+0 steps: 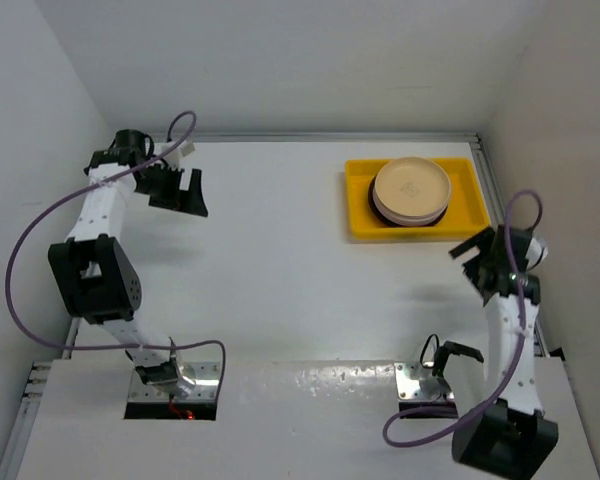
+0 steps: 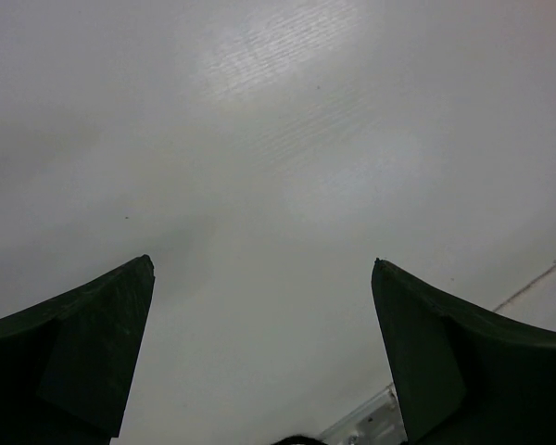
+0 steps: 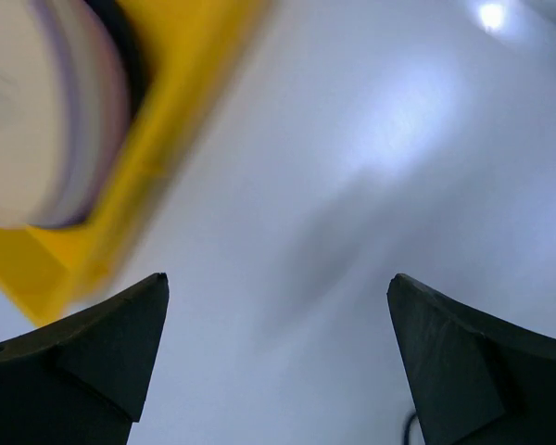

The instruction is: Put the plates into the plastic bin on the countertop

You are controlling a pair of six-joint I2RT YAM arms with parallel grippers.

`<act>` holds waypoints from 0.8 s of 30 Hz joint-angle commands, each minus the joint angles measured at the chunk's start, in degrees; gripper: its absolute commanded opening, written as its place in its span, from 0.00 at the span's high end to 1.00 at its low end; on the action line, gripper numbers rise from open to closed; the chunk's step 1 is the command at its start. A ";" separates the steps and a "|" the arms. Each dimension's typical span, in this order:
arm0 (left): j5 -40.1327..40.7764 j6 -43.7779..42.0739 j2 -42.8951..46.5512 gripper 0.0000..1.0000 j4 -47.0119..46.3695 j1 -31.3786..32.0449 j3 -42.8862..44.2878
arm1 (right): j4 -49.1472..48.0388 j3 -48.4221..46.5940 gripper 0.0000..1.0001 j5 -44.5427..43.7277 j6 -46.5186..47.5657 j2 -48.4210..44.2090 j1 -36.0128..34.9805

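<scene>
The yellow plastic bin (image 1: 358,200) sits at the back right of the white countertop (image 1: 280,270). A stack of plates (image 1: 411,190) lies inside it, a cream one on top, with lilac and dark rims showing beneath. In the right wrist view the bin (image 3: 157,139) and the stacked plates (image 3: 37,111) appear blurred at upper left. My right gripper (image 1: 471,252) hovers just in front of the bin's near right corner, open and empty (image 3: 276,283). My left gripper (image 1: 180,194) is at the far left, open over bare countertop (image 2: 262,264).
White walls bound the countertop on the left, back and right. A metal strip (image 2: 366,422) runs along the countertop's edge near my left gripper. Purple cables loop from both arms. The arm bases stand at the near edge.
</scene>
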State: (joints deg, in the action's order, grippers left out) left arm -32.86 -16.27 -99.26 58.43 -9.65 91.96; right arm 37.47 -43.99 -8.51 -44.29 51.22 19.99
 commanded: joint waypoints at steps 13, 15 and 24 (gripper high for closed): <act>7.46 -5.96 16.47 0.00 -10.45 0.51 -32.19 | 5.59 20.26 0.00 10.10 -2.74 -17.74 -0.30; 7.99 -5.44 16.47 0.00 -10.45 0.51 -32.20 | 5.94 19.82 0.00 9.48 -1.68 -16.86 -0.39; 7.47 -5.44 17.00 0.00 -10.97 0.51 -32.72 | 5.68 16.22 0.00 8.69 2.72 -15.62 -0.30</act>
State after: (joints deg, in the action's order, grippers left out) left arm -24.86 -20.95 -84.23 48.42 -9.34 59.64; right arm 44.23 -25.02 0.56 -44.29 36.05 19.75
